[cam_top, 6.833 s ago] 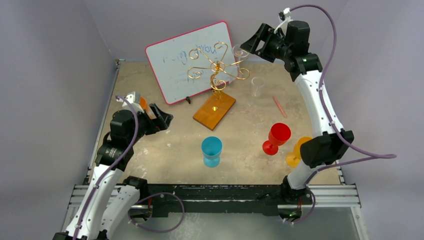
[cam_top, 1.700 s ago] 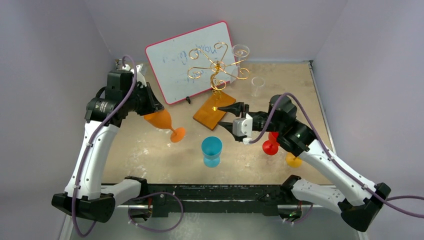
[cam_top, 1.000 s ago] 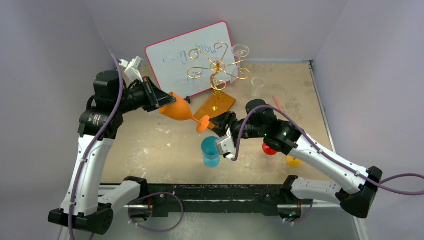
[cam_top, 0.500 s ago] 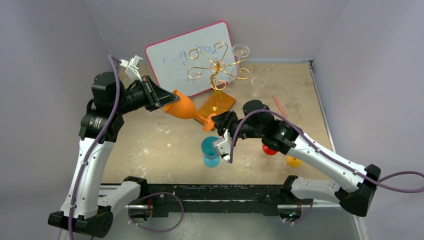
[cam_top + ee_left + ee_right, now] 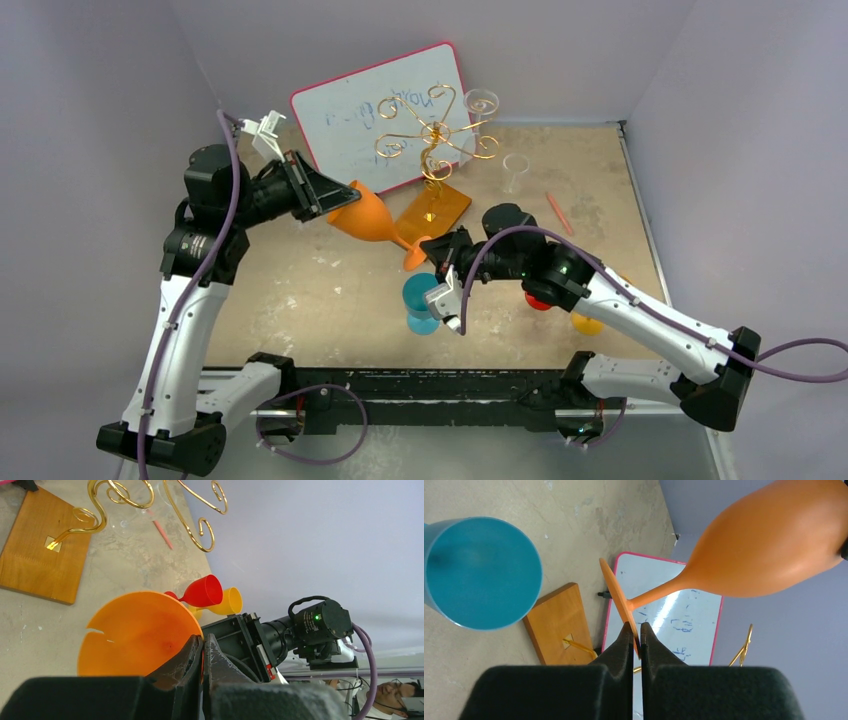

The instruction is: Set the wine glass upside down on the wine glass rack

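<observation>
The tan, mottled surface (image 5: 300, 290) carries a pink-framed whiteboard (image 5: 345, 130) propped at the back. Just in front of it stands the rack (image 5: 435, 135), gold wire scrolls on a twisted stem, set on an orange-brown wooden slab. A clear glass (image 5: 482, 103) hangs on its far right scroll, and a second clear glass (image 5: 515, 170) stands on the surface nearby. The blue cup (image 5: 420, 300) sits directly under my right wrist. The red glass (image 5: 202, 591) and yellow glass (image 5: 227, 601) are partly hidden behind the right arm. A thin reddish stick (image 5: 559, 213) lies off to the right.

The orange glass (image 5: 368, 217) is in the air, tipped nearly sideways in front of the rack's slab. My left fingers (image 5: 204, 645) are pressed onto the bowl's rim, one inside and one outside. My right fingers (image 5: 636, 632) pinch the edge of its flat round foot. The glass is smooth and opaque.
</observation>
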Controlling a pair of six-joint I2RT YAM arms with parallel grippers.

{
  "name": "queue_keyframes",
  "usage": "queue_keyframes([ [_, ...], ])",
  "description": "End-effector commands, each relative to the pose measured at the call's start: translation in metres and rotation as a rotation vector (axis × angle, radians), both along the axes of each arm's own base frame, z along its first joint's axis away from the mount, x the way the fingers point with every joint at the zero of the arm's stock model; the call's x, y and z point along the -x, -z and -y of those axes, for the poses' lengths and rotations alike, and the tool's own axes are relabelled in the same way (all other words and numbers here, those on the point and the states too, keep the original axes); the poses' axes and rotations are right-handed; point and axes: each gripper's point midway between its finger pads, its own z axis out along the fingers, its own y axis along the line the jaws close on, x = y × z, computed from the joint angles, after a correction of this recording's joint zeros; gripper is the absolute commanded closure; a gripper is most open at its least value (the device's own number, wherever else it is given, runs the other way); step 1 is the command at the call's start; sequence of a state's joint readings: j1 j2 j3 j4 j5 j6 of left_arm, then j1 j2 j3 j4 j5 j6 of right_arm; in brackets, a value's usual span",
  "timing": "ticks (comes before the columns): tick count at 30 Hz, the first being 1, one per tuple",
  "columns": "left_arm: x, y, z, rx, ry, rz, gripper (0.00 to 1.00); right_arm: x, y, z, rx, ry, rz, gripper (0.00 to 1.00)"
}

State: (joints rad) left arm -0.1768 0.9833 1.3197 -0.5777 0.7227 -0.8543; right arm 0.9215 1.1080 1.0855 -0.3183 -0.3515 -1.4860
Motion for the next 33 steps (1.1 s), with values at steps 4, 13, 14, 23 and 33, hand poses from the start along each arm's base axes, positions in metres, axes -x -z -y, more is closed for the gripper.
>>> queue_keyframes([
  [4, -0.002, -0.012, -0.002, 0.011, -0.019, 0.041, 0.86, -0.002, -0.029, -0.001, -0.059, 0.010, 0.046, 1.00],
  [13, -0.019, -0.016, -0.021, -0.087, -0.159, 0.058, 0.48, -0.001, -0.030, 0.000, -0.058, 0.020, 0.042, 1.00],
  [14, -0.020, -0.016, -0.023, -0.100, -0.175, 0.061, 0.47, -0.001, -0.031, 0.000, -0.062, 0.022, 0.043, 1.00],
  [23, -0.028, -0.026, -0.058, -0.196, -0.385, 0.090, 0.29, -0.006, -0.047, 0.002, -0.098, 0.061, 0.051, 1.00],
  [33, -0.023, -0.023, -0.090, -0.288, -0.537, 0.133, 0.09, -0.018, -0.101, 0.000, -0.301, 0.166, 0.001, 1.00],
])
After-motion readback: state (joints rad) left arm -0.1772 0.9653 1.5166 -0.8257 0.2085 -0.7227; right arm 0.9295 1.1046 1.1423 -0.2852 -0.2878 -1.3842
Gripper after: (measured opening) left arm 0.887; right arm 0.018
